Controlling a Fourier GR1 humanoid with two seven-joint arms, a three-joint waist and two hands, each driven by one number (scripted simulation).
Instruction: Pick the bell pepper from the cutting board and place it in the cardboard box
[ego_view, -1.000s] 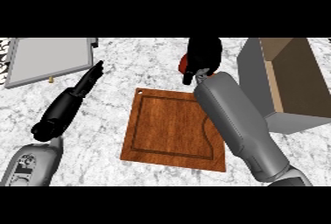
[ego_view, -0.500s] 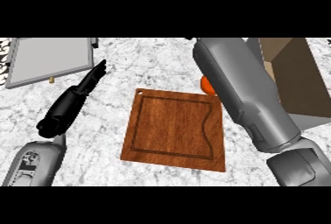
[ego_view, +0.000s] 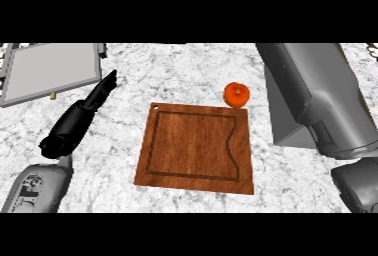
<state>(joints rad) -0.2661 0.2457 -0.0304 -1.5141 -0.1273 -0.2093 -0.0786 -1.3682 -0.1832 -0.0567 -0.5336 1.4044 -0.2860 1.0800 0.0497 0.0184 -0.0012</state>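
A wooden cutting board (ego_view: 196, 147) lies flat on the marble counter (ego_view: 184, 70), roughly in the middle of the view, its top bare. The orange-red bell pepper (ego_view: 236, 94) sits just beyond the board's far right corner, touching or nearly touching that edge; whether it rests on the counter or hangs a little above it cannot be told.

To the right of the board stands the cardboard box (ego_view: 291, 125), of which only a grey side wall shows. The rest is covered by the right forearm (ego_view: 317, 95), which crosses above the box and runs out past the top of the view. The right hand is not visible, so nothing can be said of its fingers.

To the left of the board, the left hand (ego_view: 92, 102) rests with its black fingers straight and pressed together, pointing away toward the far side of the counter, holding nothing and well apart from the pepper. Its grey forearm (ego_view: 37, 187) comes in at the view's near left corner.

Beyond the left hand, far left of the board, lies a flat grey tray (ego_view: 48, 70) with a darker rim.
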